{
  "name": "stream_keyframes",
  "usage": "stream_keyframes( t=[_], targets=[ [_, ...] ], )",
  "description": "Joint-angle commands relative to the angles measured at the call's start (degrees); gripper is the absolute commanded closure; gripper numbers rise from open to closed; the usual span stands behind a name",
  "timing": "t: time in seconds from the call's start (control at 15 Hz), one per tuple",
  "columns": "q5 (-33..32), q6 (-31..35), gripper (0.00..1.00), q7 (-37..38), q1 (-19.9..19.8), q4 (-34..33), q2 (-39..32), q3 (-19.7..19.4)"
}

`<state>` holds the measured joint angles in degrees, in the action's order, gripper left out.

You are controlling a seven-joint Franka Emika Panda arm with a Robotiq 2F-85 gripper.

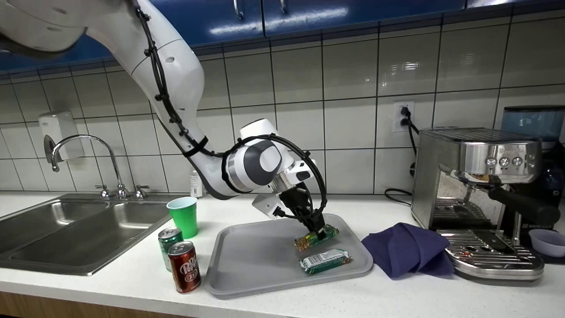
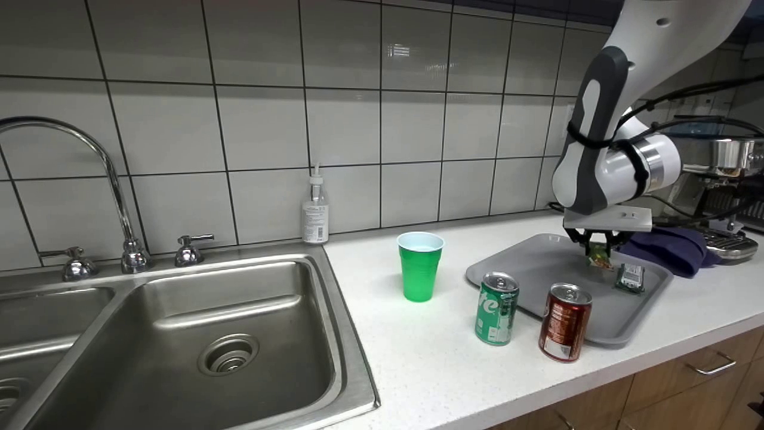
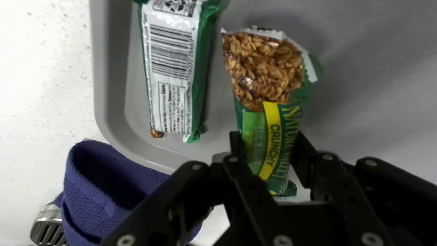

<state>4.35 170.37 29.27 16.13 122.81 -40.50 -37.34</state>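
Green-wrapped, one granola bar (image 3: pixel 268 106) sits within the claw (image 3: pixel 267 147), which is clamped on its sides.

The tray (image 1: pixel 256 258) is plain grey. At the tray, the Nature Valley Crunchy granola bar (image 3: pixel 263 89) is wrapped in green, with a yellow stripe lettered in dark green and a golden-brown oat pattern at one end; the gripper (image 3: pixel 268 143) over the tray is black. Also on the tray, the second granola bar (image 3: pixel 170 82) shows a white panel with a black barcode between green edges. Just beside the tray, the cloth (image 1: pixel 408 251) is solid purple-blue and the Dr Pepper can (image 1: pixel 184 268) dark red with white lettering; near the tray, the soda can (image 2: pixel 496 310) is green with white letters, the cup (image 2: pixel 419 272) bright green outside and pale within.
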Motion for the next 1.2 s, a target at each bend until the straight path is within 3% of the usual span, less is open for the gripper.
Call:
stream_keyframes(
  t=[0.0,0.13,0.2,0.27,0.33,0.67,1.13],
  targets=[
    [1.21,-0.88,0.87,1.42,-0.15,-2.36,-2.03,-0.39],
    [1.66,-0.88,0.87,1.62,0.08,-2.81,-2.78,-0.60],
    [1.81,-0.94,0.74,1.81,0.24,-3.00,-3.11,-0.75],
    [1.93,-0.97,0.37,2.03,0.37,-3.13,-3.36,-0.85],
    [2.01,-1.04,0.36,2.24,0.51,-3.20,-3.50,-0.95],
    [1.63,-0.92,0.02,2.01,1.57,-1.68,-2.22,-1.38],
    [0.67,-0.01,0.00,1.06,5.50,1.63,0.72,-2.94]
  ],
)
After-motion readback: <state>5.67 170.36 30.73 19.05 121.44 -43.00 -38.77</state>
